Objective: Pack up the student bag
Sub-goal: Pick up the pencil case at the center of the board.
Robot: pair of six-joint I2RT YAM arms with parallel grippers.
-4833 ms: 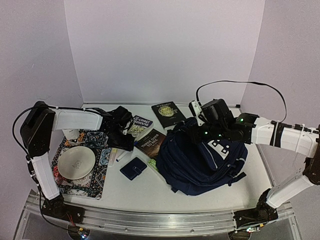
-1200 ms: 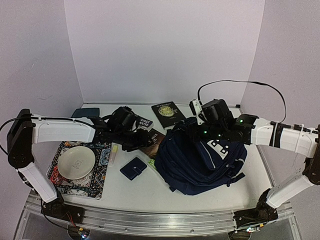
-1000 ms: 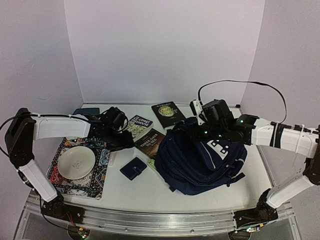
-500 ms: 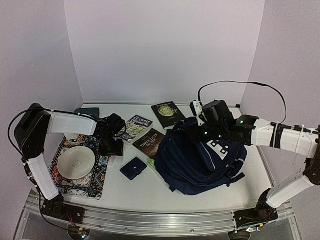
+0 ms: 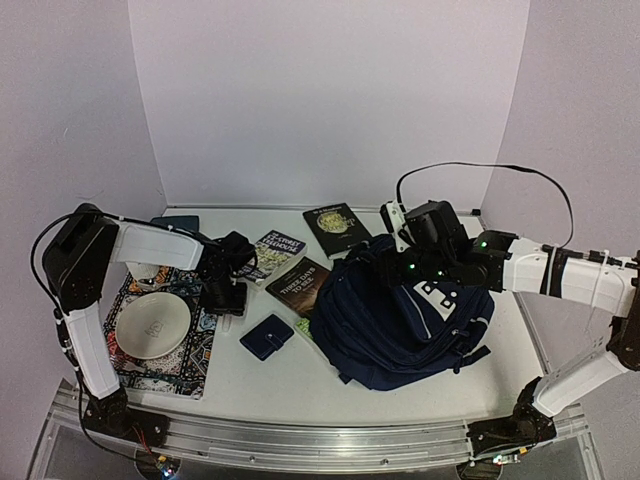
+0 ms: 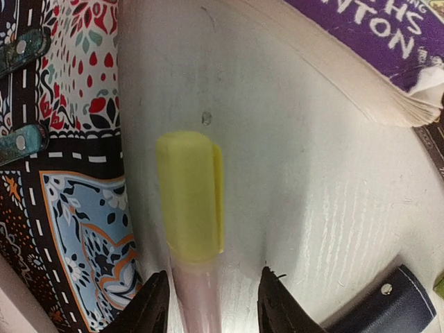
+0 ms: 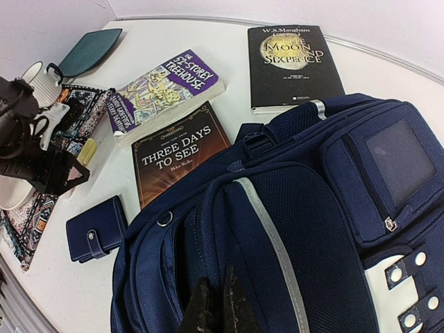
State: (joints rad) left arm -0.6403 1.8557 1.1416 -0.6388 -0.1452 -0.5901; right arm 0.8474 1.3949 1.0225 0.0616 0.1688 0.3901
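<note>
**Student bag (image 5: 390, 335) lay slantwise, pinched at its top**

Top external: the student bag filled the right half of the table (image 5: 300, 400), front pocket facing up. Its long axis ran on a diagonal, top toward the far left by the books and base toward the near right. Its right side sat near the table's right edge. Bare tabletop ran along the near edge in front of it. The right gripper (image 5: 405, 272) was down on the bag's top. On the left, a white plate (image 5: 152, 325) lay on a patterned mat (image 5: 195, 355) close to the left edge. The left gripper (image 5: 225, 300) pointed down just beside the mat's right border. A navy wallet (image 5: 266, 336) lay between mat and bag, apart from both.

Left wrist: the fingers (image 6: 156, 305) stood apart, one on each side of the pale barrel of a yellow-capped marker (image 6: 189, 194). A gap showed at one side of the barrel. The marker lay on a narrow bare strip between the mat's edge and the page edges of a purple paperback (image 6: 374, 41), its cap pointing away from the gripper.

Right wrist: the jaws were pressed together on fabric at the bag's top edge. A dark slit of the main compartment opened beside them, and its inside could not be made out. The carry loop pointed toward a brown book (image 7: 173, 156). A white mug (image 7: 38, 76) stood far left, its contents hidden.
</note>
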